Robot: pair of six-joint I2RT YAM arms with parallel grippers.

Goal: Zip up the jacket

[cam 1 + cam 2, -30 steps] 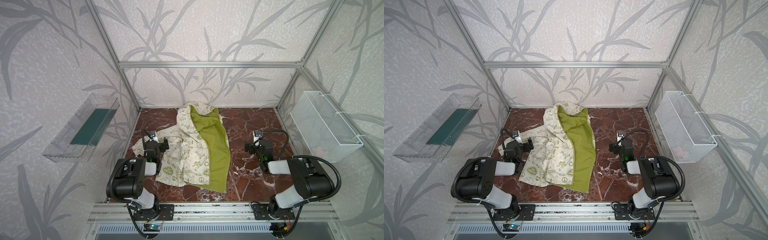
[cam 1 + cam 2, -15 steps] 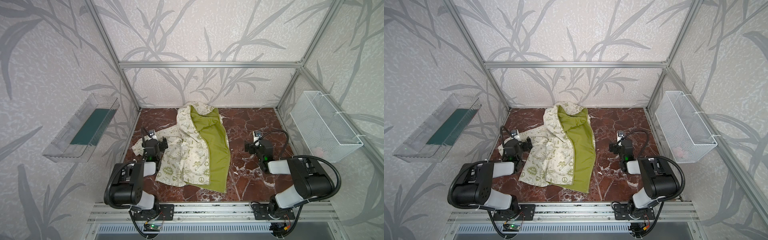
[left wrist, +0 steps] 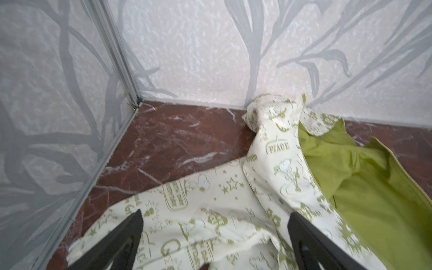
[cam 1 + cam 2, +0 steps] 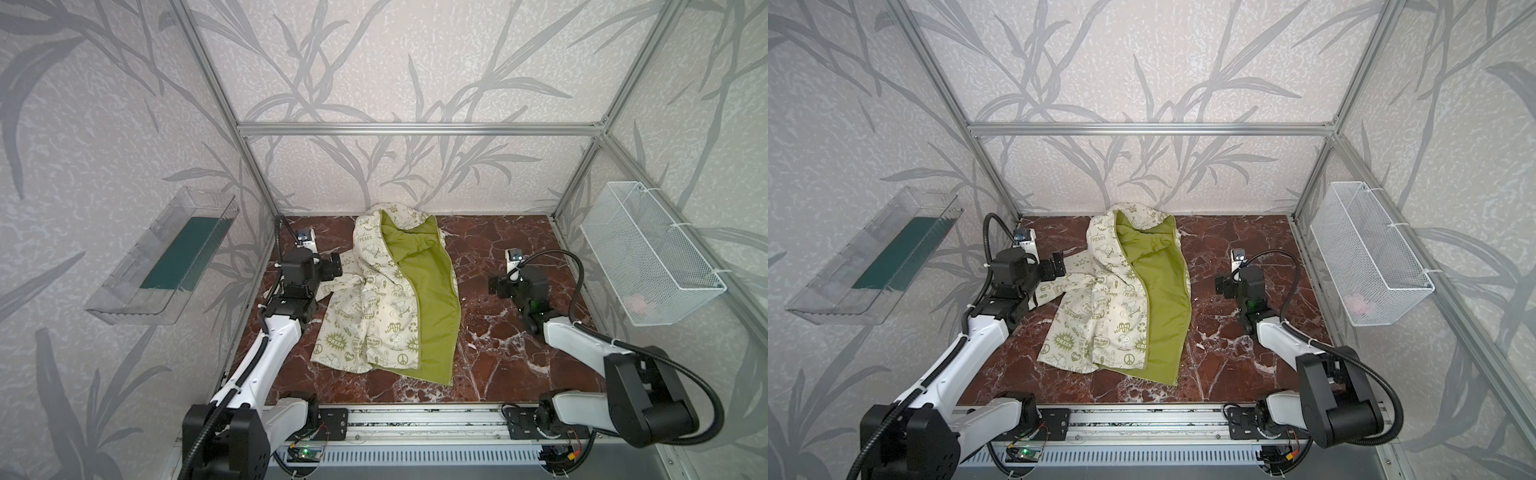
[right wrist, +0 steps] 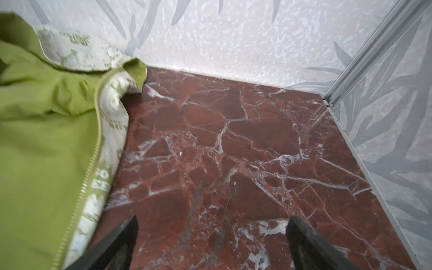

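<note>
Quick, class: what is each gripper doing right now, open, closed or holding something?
Left gripper: open, holding nothing, by the jacket.
Right gripper: open, holding nothing, over the table.

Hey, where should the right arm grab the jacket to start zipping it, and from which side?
On the jacket, probably the bottom corner of the opened green flap, right on its zipper edge. That edge lies flat and exposed, facing the open right end effector, so come in low from the right over the marble floor.
</note>
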